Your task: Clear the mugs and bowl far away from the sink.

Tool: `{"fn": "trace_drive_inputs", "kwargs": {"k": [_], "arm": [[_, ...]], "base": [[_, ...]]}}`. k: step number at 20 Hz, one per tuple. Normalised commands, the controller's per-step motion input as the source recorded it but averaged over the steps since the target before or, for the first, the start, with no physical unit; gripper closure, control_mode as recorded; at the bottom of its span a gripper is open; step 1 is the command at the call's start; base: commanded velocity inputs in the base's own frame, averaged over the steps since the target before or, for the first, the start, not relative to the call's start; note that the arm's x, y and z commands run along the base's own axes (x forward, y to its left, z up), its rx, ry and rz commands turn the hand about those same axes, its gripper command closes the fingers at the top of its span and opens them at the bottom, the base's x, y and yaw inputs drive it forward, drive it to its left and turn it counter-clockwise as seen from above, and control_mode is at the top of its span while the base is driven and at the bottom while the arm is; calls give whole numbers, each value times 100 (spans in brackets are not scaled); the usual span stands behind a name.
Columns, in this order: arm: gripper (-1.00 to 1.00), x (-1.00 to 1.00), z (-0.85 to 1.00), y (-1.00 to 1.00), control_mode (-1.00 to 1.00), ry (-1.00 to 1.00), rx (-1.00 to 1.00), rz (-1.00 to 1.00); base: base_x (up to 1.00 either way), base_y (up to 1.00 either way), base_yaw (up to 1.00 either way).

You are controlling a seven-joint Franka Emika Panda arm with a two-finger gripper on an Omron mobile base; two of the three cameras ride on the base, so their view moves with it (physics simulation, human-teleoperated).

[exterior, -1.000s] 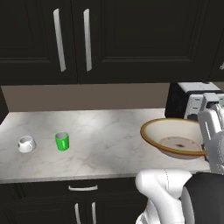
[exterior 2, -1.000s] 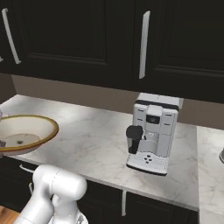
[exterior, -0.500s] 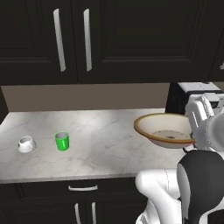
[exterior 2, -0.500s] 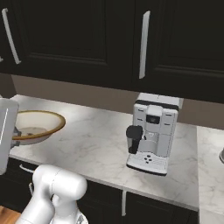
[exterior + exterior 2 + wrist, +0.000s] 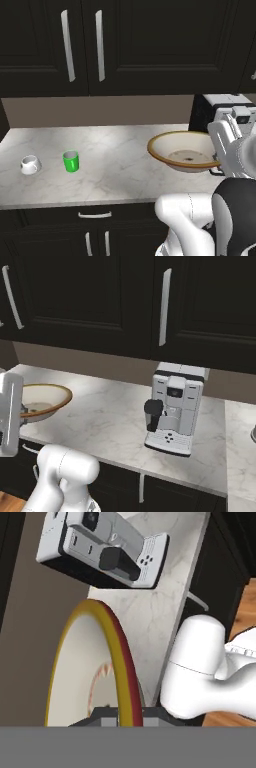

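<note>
bowl [image 5: 186, 151]: right rim hidden behind the white arm in the left base view; in the right base view [image 5: 42, 401] its left part is covered by the hand; in the hand view [image 5: 95, 667] the lower part is cut off at the bottom.
gripper [image 5: 122, 716]: finger tips mostly hidden by the bowl rim in the hand view; contact surfaces cannot be made out.
coffee machine [image 5: 220, 107]: lower body hidden behind the arm and bowl in the left base view; cut by the top edge in the hand view [image 5: 105, 547].
white mug [image 5: 29, 164]: too small to tell the handle.
green mug [image 5: 71, 161]: handle side cannot be told.
bench [image 5: 115, 421]: right end cut by the edge in the right base view.
</note>
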Motion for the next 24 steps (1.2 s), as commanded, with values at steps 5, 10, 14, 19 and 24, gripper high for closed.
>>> {"fn": "trace_drive_inputs", "kwargs": {"k": [5,10,14,19,24], "arm": [[100,1,-22,-1,-100,-12,-1,21],[100,9,-28,-4,-100,-7,0,24],[100,4,-25,-5,-100,-8,0,25],[100,0,-22,-5,-100,-15,0,22],[100,0,-24,-11,-100,-22,0,17]], "base": [[0,0,0],[0,0,0],[0,0,0],[0,0,0],[0,0,0]]}}
